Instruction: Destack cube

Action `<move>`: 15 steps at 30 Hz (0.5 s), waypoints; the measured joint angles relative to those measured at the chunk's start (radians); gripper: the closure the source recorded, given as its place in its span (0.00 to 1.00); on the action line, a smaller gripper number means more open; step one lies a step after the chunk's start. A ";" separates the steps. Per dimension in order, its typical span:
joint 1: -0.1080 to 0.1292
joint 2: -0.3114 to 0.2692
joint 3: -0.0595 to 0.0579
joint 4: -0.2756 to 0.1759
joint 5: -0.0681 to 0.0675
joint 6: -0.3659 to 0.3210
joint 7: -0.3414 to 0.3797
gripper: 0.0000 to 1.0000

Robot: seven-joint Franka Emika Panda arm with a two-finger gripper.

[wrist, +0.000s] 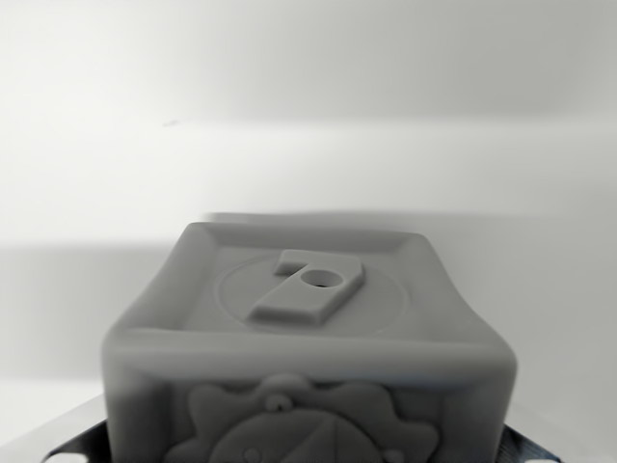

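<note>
A soft grey cube point(308, 328) fills the lower middle of the wrist view, very close to the camera. Its top face carries a raised numeral 7 point(307, 287) inside a shallow circle. A relief figure with a wavy outline point(308, 429) shows on the near face. Dark fingers point(72, 446) of my gripper point(307, 455) peek out at both bottom corners, pressed against the cube's left and right sides. The gripper looks shut on the cube. Whatever lies under the cube is hidden.
A pale flat surface point(87, 318) spreads around and behind the cube. A light wall point(308, 68) rises beyond it, and a soft shadow band point(540, 251) runs along their junction.
</note>
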 joint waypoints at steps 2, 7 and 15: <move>0.002 0.003 -0.001 0.001 0.000 0.003 0.000 1.00; 0.003 0.010 -0.003 0.003 0.000 0.006 0.000 1.00; 0.004 0.011 -0.003 0.003 0.000 0.007 0.000 0.00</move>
